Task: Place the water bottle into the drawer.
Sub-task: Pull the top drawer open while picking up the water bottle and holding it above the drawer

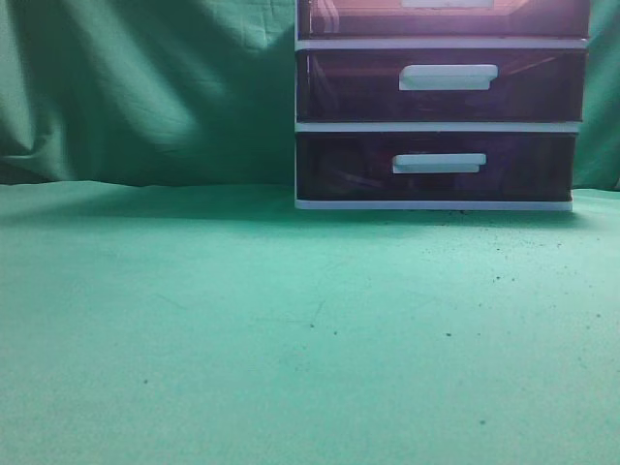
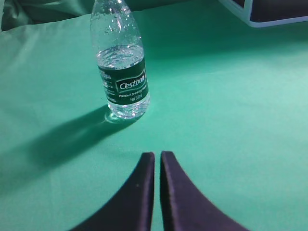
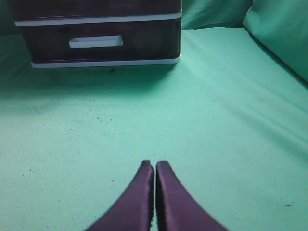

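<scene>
The water bottle (image 2: pixel 122 72) is clear with a dark green label. It stands upright on the green cloth, ahead and slightly left of my left gripper (image 2: pixel 158 156), which is shut and empty, well short of it. The drawer (image 1: pixel 446 17) is the top tier of the white-framed cabinet; it looks shut and is cut off by the top edge of the exterior view. My right gripper (image 3: pixel 155 166) is shut and empty above the cloth, far in front of the cabinet. Neither the bottle nor the grippers show in the exterior view.
Two like drawers with white handles, the middle one (image 1: pixel 448 77) and the bottom one (image 1: pixel 438 164), sit under the top tier. The bottom one also shows in the right wrist view (image 3: pixel 95 42). A cabinet corner (image 2: pixel 269 12) shows at the left wrist view's top right. Green cloth (image 1: pixel 291 329) covers table and backdrop.
</scene>
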Robot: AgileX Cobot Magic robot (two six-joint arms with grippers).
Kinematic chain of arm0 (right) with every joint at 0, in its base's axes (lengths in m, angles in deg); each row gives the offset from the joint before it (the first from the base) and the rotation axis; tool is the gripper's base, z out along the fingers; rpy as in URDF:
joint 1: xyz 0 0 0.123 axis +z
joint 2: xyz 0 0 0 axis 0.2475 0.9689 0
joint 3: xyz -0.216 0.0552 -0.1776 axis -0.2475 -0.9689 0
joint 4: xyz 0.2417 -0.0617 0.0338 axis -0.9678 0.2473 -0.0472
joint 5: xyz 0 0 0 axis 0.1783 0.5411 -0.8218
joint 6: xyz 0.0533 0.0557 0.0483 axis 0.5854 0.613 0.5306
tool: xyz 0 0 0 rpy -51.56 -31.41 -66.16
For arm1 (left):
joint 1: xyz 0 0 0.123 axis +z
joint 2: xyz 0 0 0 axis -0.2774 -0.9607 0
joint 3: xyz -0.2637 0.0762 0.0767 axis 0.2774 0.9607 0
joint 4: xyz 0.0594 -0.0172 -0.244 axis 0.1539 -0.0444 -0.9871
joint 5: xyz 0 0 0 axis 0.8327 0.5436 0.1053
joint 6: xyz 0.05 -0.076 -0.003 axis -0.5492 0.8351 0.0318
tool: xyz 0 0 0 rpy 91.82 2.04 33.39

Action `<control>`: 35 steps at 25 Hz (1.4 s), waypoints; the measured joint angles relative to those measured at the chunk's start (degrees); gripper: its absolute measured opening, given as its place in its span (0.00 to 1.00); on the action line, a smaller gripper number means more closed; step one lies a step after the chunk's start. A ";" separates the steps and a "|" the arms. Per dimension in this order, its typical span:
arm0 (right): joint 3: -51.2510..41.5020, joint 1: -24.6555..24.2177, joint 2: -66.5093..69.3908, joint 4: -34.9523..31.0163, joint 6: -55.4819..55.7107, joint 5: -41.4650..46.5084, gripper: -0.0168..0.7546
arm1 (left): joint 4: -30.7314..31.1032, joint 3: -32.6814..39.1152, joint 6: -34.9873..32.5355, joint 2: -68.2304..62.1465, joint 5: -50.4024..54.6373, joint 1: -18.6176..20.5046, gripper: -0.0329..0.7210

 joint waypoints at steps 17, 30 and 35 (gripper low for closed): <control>0.00 0.00 0.00 0.00 0.00 0.00 0.02 | 0.00 0.00 0.00 0.00 0.00 0.00 0.04; 0.00 0.00 0.00 0.00 0.00 0.00 0.02 | -10.01 0.00 0.00 0.00 -26.41 0.00 0.04; 0.00 0.00 0.00 0.00 0.00 0.00 0.02 | -16.71 0.00 5.91 0.00 -29.78 0.00 0.04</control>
